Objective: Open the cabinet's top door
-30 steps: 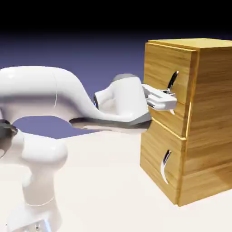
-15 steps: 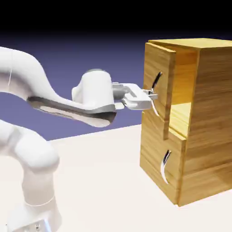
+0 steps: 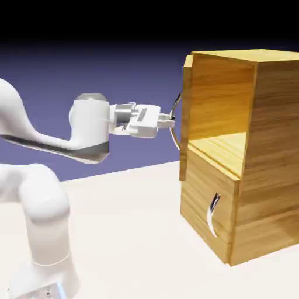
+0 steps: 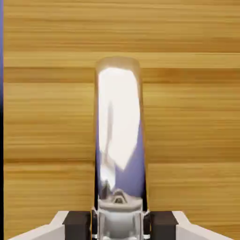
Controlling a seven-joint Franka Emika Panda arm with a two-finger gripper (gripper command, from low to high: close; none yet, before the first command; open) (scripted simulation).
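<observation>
Your gripper (image 3: 170, 121) is clamped tight on the top door's handle (image 3: 174, 120), fingers (image 4: 79, 224) pressed against both sides of the silver bar. In the hand view that handle (image 4: 119, 140) fills the middle as a tall, shiny, mirror-like strip with a rounded top, running straight up from between the finger tips, with wood grain behind it.

The top door (image 3: 185, 117) is swung wide open, seen nearly edge-on as a thin light-brown slab at the cabinet's front left corner, standing upright. It's wood-grain like the rest of the cabinet (image 3: 268, 146), which sits on the pale table (image 3: 134, 233) at the exterior view's right. The upper compartment (image 3: 225, 111) is exposed, with bare wood walls and a flat wood shelf floor.

The lower panel (image 3: 207, 213) is shut flush, its shorter curved silver handle (image 3: 213, 213) untouched. Your arm (image 3: 41, 175) reaches level from the left, wrist in line with the upper handle.
</observation>
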